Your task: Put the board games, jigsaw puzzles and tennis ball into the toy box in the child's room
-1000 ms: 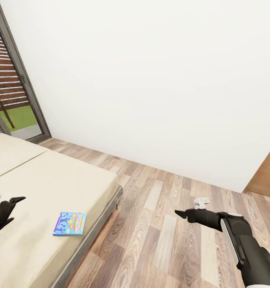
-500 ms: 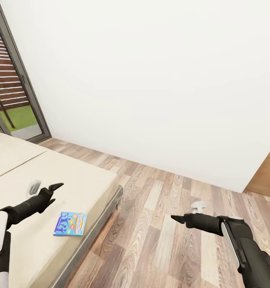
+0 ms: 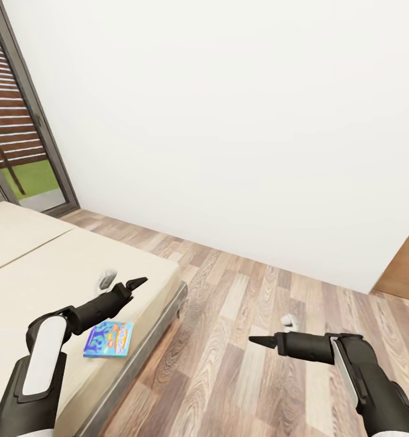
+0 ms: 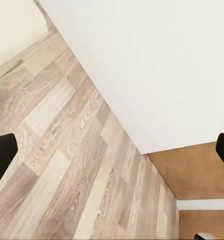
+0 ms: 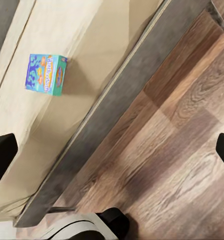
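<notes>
Bed [image 3: 59, 267] carries 1 board game [image 3: 108, 338] — 2 grippers, left [image 3: 138, 281] and right [image 3: 256, 341], both spread, empty.

light: bright, even, daylight at the glass door [image 3: 22, 152]
shadows: soft, under the bed [image 3: 77, 267] edge
sharpness: clean render, slightly soft
glare: white wall [image 3: 229, 121] washed

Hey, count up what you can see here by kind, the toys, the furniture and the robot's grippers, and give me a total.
Board games: 1, the blue board game lying on the bed
Beds: 1, the bed
Grippers: 2, left gripper and right gripper
Total: 4
</notes>
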You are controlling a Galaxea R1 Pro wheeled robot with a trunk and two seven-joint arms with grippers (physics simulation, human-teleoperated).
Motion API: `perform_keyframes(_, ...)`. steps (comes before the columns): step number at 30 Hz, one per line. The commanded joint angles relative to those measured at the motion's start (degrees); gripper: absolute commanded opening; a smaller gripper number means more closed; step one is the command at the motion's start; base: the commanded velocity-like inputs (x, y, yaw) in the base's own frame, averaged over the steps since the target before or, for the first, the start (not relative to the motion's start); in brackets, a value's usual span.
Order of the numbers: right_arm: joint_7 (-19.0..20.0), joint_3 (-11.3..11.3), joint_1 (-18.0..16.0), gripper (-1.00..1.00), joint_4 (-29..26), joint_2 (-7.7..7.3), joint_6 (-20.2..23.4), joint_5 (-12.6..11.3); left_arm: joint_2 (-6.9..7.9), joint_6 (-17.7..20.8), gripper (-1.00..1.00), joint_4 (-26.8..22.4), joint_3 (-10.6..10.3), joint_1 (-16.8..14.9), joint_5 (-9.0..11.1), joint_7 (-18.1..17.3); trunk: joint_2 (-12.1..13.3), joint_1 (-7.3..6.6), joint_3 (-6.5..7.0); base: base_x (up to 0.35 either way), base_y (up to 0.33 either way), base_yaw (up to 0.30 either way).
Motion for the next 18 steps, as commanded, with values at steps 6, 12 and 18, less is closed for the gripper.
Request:
perform_keyframes(6,0.9,-0.2,-0.9,1.0,1.2,-0.07,0.7,0.4,-0.65,0.4,1.0,-0.8,-2.9,-0.8,0.3,0.2,0.0,-0.01,0.07,0.0,0.0,0.158)
perform_keyframes(12,0.5,-0.2,-2.2,1.0,5.4,0.2,0.5,0.0,-1.14,0.3,1.0,-1.5,-7.7,-1.7,0.6,0.3,0.0,-0.01,0.06,0.0,0.0,0.086)
perform_keyframes(18,0.6,-0.2,-2.6,1.0,7.1,0.04,0.3,-0.3,-1.29,0.2,1.0,-1.4,-9.1,-1.9,0.8,0.5,0.0,-0.01,0.05,0.0,0.0,0.024)
